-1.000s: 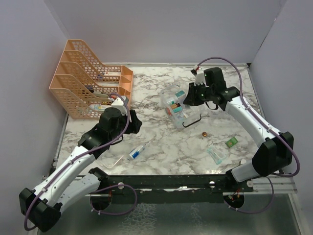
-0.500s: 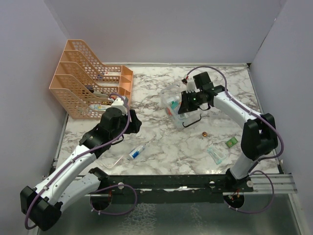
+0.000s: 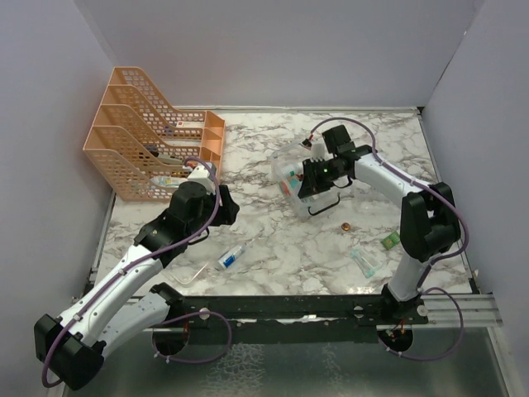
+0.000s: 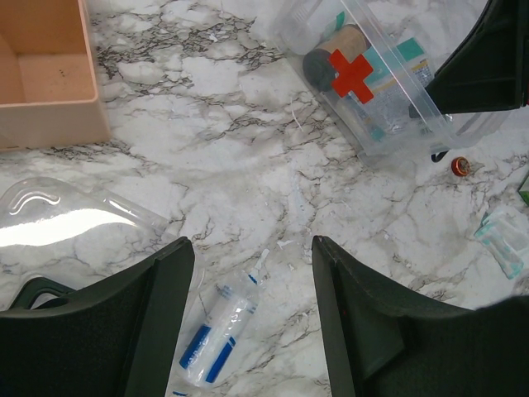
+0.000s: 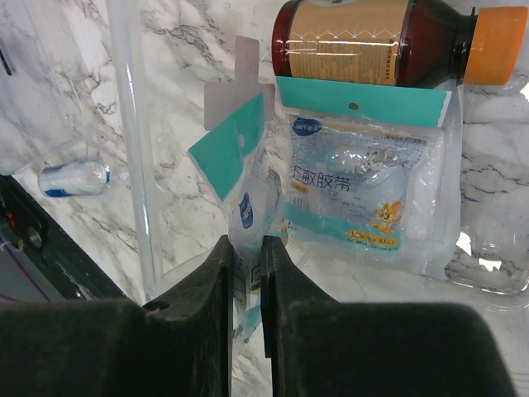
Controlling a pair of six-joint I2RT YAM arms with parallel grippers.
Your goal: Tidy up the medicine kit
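Right wrist: right pincer (image 5: 246, 273) nips a teal sachet (image 5: 248, 198), medicine kit (image 5: 126, 165) just below, likely for dropping in; left pincer (image 4: 252, 281) wide, empty.

Marbled white table (image 3: 281, 248), plain lilac walls (image 3: 273, 50)

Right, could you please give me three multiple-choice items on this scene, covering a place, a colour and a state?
1. Where does the brown bottle lie? A on the floor; B inside the medicine kit; C on a shelf.
2. What colour is its cap? A orange; B white; C blue.
3. How is the right pincer? A wide open, empty; B shut on a spoon; C shut on the teal-topped packet.
Answers: 1 B, clear walls surround it; 2 A, the wrist view shows orange; 3 C, both fingers pinch the packet.
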